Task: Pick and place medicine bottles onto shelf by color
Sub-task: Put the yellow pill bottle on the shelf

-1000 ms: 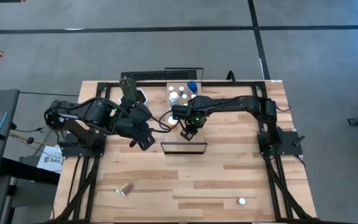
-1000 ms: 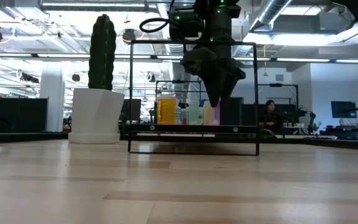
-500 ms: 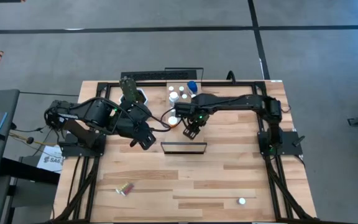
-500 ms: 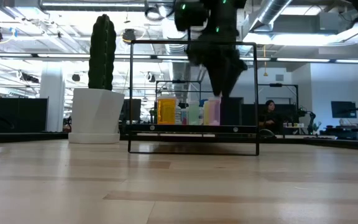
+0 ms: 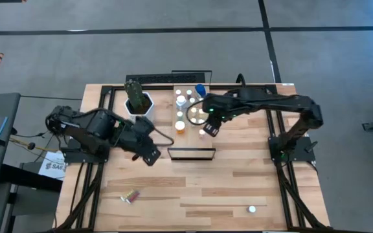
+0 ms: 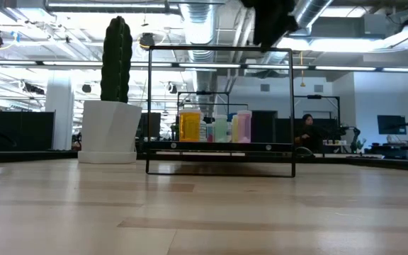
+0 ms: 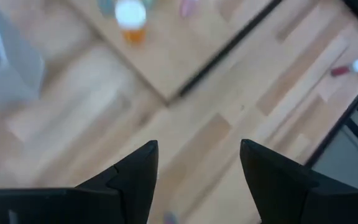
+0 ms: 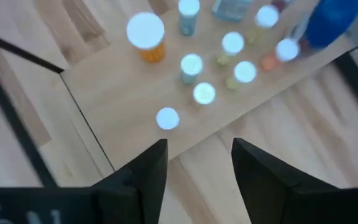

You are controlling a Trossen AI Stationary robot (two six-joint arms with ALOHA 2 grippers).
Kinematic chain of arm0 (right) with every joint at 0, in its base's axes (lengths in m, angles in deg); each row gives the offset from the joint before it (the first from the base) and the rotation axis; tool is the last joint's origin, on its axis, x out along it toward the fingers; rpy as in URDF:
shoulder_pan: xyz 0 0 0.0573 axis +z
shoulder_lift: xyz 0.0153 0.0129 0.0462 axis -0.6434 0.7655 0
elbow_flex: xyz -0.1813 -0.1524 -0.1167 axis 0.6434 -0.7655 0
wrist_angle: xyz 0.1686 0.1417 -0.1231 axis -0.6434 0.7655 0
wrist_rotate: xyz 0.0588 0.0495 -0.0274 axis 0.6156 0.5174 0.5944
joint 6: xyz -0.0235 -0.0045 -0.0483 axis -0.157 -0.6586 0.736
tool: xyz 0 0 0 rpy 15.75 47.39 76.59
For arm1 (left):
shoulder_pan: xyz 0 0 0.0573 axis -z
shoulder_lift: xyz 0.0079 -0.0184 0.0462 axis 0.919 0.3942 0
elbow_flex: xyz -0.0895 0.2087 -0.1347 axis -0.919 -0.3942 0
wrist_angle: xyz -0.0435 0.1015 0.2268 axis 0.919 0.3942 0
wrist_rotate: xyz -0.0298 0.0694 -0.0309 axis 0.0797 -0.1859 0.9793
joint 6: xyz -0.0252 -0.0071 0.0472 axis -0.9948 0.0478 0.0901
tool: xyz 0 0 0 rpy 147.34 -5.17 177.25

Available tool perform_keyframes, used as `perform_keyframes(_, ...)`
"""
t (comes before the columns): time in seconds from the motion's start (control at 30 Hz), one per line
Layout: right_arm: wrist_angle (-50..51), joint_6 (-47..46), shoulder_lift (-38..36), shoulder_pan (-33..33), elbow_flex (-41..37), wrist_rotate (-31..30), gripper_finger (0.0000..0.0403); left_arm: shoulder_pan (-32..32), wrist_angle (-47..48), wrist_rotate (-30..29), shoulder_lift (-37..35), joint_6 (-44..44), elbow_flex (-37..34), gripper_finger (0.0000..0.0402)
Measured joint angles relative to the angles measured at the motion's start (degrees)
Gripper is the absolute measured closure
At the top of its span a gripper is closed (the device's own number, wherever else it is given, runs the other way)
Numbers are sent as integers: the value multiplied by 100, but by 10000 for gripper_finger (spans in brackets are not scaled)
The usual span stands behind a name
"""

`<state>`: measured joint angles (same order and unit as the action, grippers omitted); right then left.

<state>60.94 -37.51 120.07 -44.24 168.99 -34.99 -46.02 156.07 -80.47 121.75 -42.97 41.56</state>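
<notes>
The shelf, a light-wood board with a dark frame and dark front lip, lies mid-table. Several white-capped bottles stand on it. These include an orange one, a larger blue one and a pinkish one. They also show in the right wrist view. My right gripper is open and empty, high above the shelf. My left gripper is open and empty, above the table left of the shelf's front lip. Two bottles are on the table near its front edge: a reddish one lying and a white-capped one standing.
A white hexagonal pot with a green cactus stands at the far side, left of the shelf. It also shows in the low view. Dark frame rails run along the table's edges. Bare wood lies between the shelf's lip and the near edge.
My right gripper has risen from among the bottles, away from the pinkish bottle, and gone a little toward the table's right. The pinkish bottle stays standing on the shelf. My left gripper has drawn back toward the near left, uncovering the cactus pot.
</notes>
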Motion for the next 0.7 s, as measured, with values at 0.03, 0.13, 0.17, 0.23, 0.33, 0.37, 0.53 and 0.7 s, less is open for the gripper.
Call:
perform_keyframes(0.03,23,72,-96,59,1,-63,205,88,2,70,-2,-275,-100,187)
perform_keyframes(0.13,107,200,-373,214,1,-112,207,307,2,406,-2,-1260,-470,187)
perform_keyframes(0.17,162,212,-465,278,2,-113,207,368,1,574,-2,-1591,-603,187)
perform_keyframes(0.23,295,223,-623,397,0,-119,207,504,6,929,-2,-2114,-886,187)
perform_keyframes(0.33,433,223,-823,637,0,-213,207,720,4,1384,-2,-2680,-1341,187)
perform_keyframes(0.37,482,223,-872,735,0,-295,207,795,-3,1548,-2,-2833,-1511,187)
perform_keyframes(0.53,552,234,-1011,1200,0,-584,211,1239,-472,2412,0,-3160,-2437,187)
perform_keyframes(0.7,630,280,-1000,1461,1,-618,211,1594,-1865,2829,4,-3268,-3279,187)
